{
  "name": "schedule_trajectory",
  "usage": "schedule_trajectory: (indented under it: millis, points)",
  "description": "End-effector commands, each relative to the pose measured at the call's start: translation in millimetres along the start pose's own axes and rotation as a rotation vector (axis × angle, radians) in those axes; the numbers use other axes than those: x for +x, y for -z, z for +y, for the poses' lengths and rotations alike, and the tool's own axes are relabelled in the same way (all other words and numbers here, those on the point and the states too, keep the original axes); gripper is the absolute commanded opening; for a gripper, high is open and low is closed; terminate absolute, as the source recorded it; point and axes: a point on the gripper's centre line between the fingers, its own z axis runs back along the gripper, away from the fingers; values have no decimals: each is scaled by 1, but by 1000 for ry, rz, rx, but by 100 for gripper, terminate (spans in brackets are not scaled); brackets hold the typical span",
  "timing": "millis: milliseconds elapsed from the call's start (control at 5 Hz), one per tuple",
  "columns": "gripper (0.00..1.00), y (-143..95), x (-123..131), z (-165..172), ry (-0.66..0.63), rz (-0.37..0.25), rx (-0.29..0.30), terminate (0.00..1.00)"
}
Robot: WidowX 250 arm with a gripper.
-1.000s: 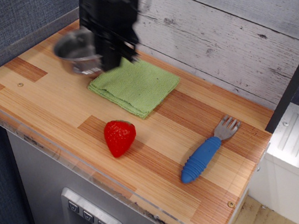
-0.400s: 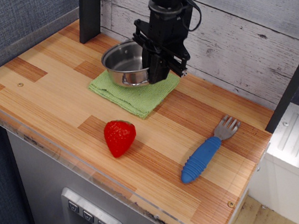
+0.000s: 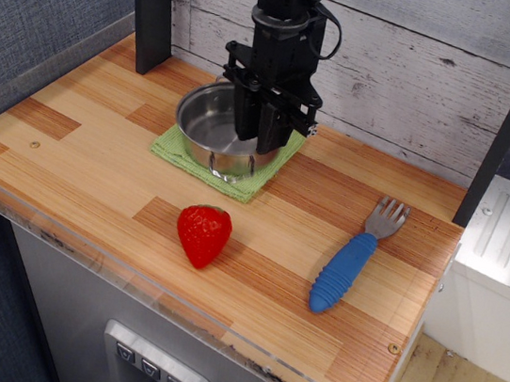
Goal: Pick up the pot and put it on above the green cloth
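Observation:
The shiny steel pot [image 3: 207,127] sits upright on the light green cloth [image 3: 173,149] at the back middle of the wooden counter. It covers most of the cloth; only the cloth's edges and corners show. One wire loop handle [image 3: 224,176] points toward the front. My black gripper [image 3: 260,140] comes straight down from above, and its fingers stand at the pot's right rim, closed on that rim.
A red strawberry [image 3: 203,234] lies in front of the cloth. A blue-handled fork [image 3: 350,259] lies to the right. A dark post [image 3: 151,5] stands at the back left, and a wooden plank wall [image 3: 416,62] runs behind. The counter's front edge [image 3: 172,308] has a clear strip.
The gripper carried the pot from the left of the cloth to above it, then lowered it; the pot was tilted and raised, and now rests level on the cloth.

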Motion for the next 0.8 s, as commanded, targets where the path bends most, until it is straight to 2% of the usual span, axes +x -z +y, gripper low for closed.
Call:
schedule_trajectory:
  millis: [0, 400, 600]
  points:
    - [100, -84, -35, 3, -99, -147, 14, 0]
    - [100, -69, -54, 8, -154, -81, 23, 0]
    - [100, -69, -54, 8, -154, -81, 23, 100]
